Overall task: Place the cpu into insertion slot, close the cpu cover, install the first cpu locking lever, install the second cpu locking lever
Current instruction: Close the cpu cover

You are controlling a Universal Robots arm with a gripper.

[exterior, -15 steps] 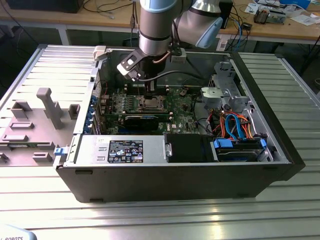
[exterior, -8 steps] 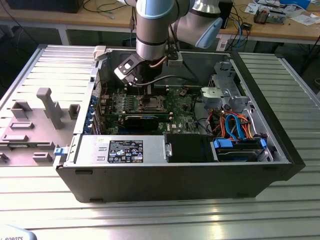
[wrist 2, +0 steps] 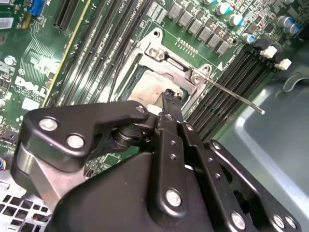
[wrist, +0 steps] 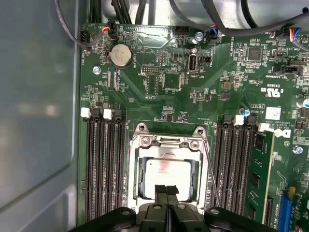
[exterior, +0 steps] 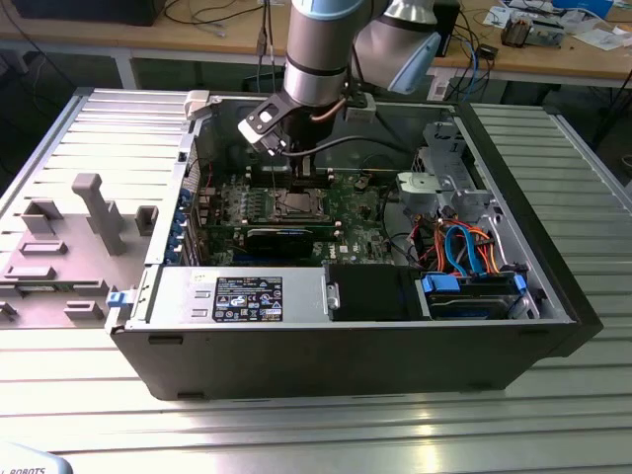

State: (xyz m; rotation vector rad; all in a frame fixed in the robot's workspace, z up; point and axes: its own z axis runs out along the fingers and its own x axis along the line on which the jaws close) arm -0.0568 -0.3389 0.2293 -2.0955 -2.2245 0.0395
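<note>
Inside the open case (exterior: 346, 360) on the bench (exterior: 395, 434), the hand (wrist: 167, 189) stands over the insertion slot (exterior: 294, 205). In the exterior view the slot lies at about eleven o'clock from the case's middle. The hand's two fingers are pressed together with nothing between them. Their tips are down near the edge of the cpu (wrist: 166, 166), probably to press something flat rather than to grip. The one cpu sits in the slot. The one cover (wrist: 133, 169) seems to lie over it, its window framing the metal top. One lever (wrist 2: 234, 95) juts free of the socket and looks unlatched; whether a second is latched cannot be told. Four memory slots (wrist: 104, 164) appear to flank each side, and one holds a green module (wrist: 263, 183). One grey fixture tray (exterior: 59, 257) sits at nine o'clock from the case.
</note>
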